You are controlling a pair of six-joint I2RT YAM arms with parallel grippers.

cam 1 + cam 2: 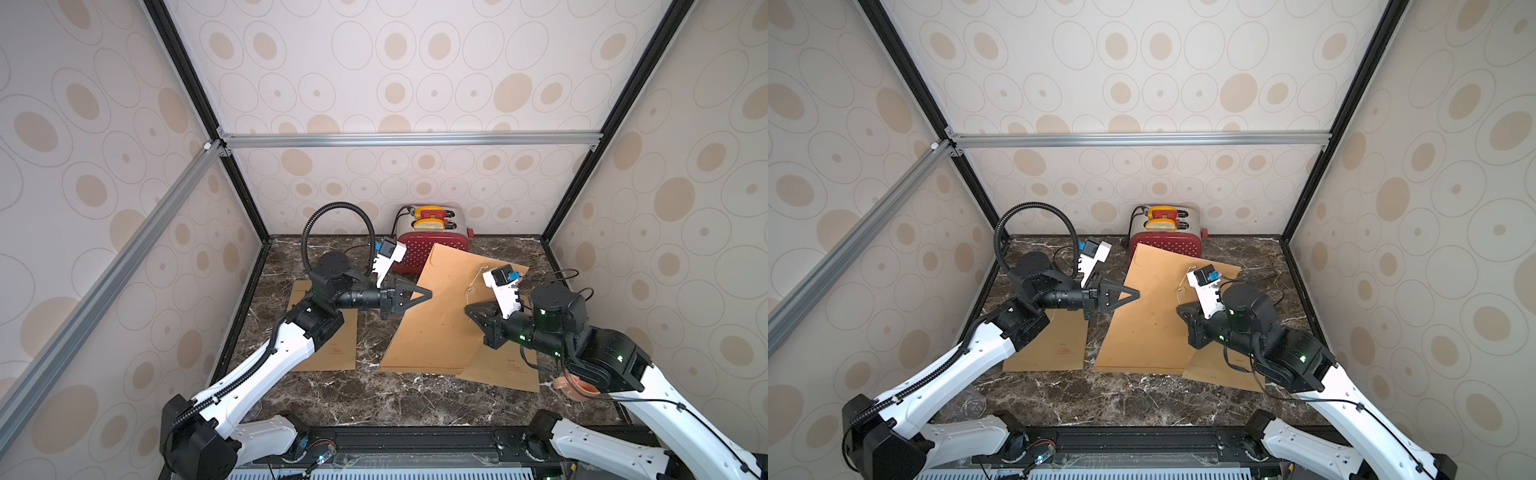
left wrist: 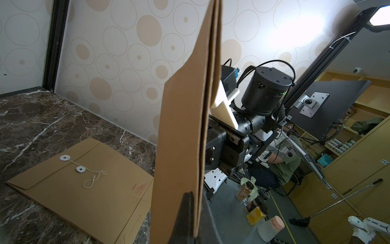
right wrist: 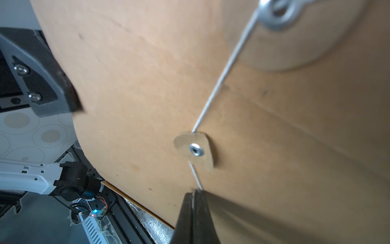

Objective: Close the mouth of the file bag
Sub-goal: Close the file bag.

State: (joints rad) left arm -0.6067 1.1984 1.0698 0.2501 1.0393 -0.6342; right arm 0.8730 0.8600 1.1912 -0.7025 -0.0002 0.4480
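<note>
A brown paper file bag stands tilted up off the marble table in both top views. My left gripper is shut on the bag's left edge; the left wrist view shows the bag edge-on between the fingers. My right gripper is shut on the bag's white string. That string runs from the flap's washer past the lower paper disc into the jaws. The flap lies folded down over the bag's face.
A red toaster stands behind the bag at the back wall. Two other file bags lie flat, one at the left and one under the right arm. A pink cup sits at the right edge.
</note>
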